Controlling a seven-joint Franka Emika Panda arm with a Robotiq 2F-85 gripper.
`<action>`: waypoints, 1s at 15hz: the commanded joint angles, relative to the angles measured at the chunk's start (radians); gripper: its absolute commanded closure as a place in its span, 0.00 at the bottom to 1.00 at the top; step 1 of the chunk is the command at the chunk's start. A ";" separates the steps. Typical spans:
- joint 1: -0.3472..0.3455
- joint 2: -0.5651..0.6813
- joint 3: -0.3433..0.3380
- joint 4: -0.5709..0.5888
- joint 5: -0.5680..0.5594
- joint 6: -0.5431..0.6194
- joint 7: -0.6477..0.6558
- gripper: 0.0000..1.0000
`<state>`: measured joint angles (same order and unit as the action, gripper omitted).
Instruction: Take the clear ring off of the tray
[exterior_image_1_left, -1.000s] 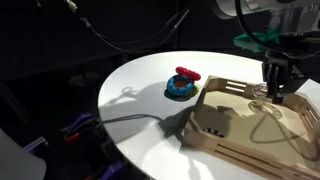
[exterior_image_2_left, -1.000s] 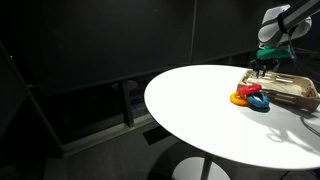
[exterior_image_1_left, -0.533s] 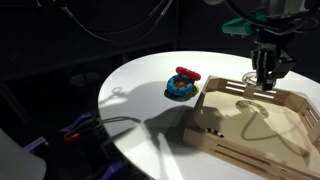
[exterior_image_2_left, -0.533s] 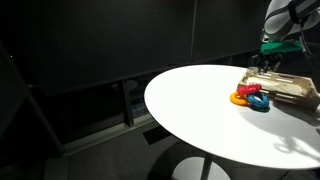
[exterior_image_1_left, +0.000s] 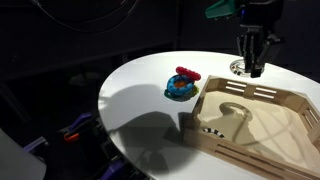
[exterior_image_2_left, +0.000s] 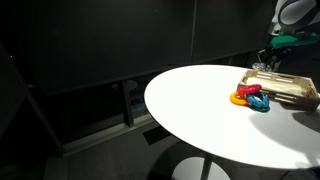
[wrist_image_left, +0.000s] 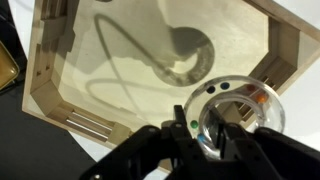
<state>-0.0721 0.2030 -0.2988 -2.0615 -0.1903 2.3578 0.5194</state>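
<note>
Near the tray's (exterior_image_1_left: 215, 130) far rim, the gripper (exterior_image_1_left: 250, 68), jaws clamped on the clear ring (wrist_image_left: 240, 105), is now still moving over the tray, having raised it within the last second, so seemingly only set-down and release remain.

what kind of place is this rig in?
Likely a lab or test booth: black walls all round, one round white table holding a wooden tray and stacking toy.
</note>
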 joint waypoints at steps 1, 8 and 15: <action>-0.014 -0.115 0.035 -0.106 -0.017 0.006 -0.049 0.90; -0.027 -0.218 0.098 -0.218 0.023 0.016 -0.176 0.90; -0.018 -0.257 0.152 -0.305 0.019 0.018 -0.267 0.90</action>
<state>-0.0789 -0.0153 -0.1711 -2.3157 -0.1812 2.3580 0.3034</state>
